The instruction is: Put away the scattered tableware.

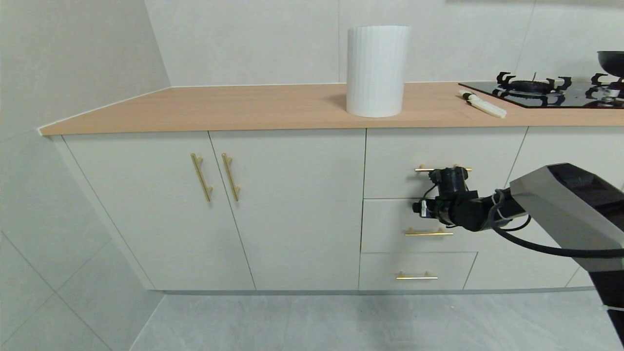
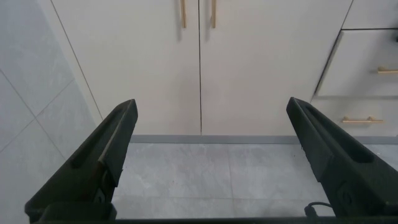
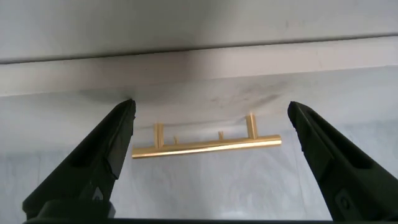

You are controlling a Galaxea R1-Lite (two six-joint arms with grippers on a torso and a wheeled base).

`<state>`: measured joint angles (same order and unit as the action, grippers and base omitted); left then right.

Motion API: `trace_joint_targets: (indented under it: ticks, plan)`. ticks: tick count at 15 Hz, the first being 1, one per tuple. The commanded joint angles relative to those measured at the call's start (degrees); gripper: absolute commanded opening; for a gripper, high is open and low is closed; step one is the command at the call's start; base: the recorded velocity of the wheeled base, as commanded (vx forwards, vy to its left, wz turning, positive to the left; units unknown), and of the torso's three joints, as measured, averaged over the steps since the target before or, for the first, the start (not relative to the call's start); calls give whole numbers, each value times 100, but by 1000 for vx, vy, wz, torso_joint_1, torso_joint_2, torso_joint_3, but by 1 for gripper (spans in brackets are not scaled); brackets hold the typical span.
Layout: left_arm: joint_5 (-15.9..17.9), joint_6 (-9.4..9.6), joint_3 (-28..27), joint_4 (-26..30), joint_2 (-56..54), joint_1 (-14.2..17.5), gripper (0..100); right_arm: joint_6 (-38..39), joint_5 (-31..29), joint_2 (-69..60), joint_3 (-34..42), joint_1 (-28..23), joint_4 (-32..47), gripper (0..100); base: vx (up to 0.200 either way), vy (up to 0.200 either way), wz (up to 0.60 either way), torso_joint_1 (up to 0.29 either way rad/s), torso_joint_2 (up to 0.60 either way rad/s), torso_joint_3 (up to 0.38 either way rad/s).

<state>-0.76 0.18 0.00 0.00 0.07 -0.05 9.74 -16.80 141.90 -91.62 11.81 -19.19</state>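
Observation:
A white utensil (image 1: pixel 481 103) lies on the wooden countertop (image 1: pixel 243 107) beside the hob. A tall white ribbed holder (image 1: pixel 377 70) stands upright mid-counter. My right gripper (image 1: pixel 444 171) is at the front of the slightly open middle drawer, facing its gold handle (image 1: pixel 423 169). In the right wrist view the gripper (image 3: pixel 211 109) is open, with the handle (image 3: pixel 208 145) centred between the fingers but a little beyond their tips. My left gripper (image 2: pixel 211 106) is open and empty, low down, facing the cabinet doors (image 2: pixel 199 56) and the floor.
A black gas hob (image 1: pixel 551 92) with a dark pot (image 1: pixel 612 62) is at the counter's right end. Two more drawers (image 1: pixel 414 224) lie below the top one, the middle one slightly open and the bottom one shut. Double doors (image 1: pixel 219 204) with gold handles are to the left. A wall closes the left side.

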Motion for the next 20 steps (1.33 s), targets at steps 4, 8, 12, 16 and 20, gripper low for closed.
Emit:
trace_joint_targets:
  ticks: [4,8,12,16,20]
  plan:
    - [-4,-1,0,0,1,5,100,19,-43,338,-268,-109,-50,100,0,0,0,0,0,0]
    - [-12,-1,0,0,1,-4,100,19,-52,84,-22,-127,-15,100,0,0,0,0,0,0]
    - [-4,-1,0,0,1,-4,100,54,-78,-1015,1551,-39,-129,100,0,0,0,0,0,0]
    - [-4,-1,0,0,1,5,100,81,-113,-3054,3643,40,-375,100,0,0,0,0,0,0]
    - [-12,-1,0,0,1,-4,100,107,-438,-5392,5515,102,-771,100,0,0,0,0,0,0]
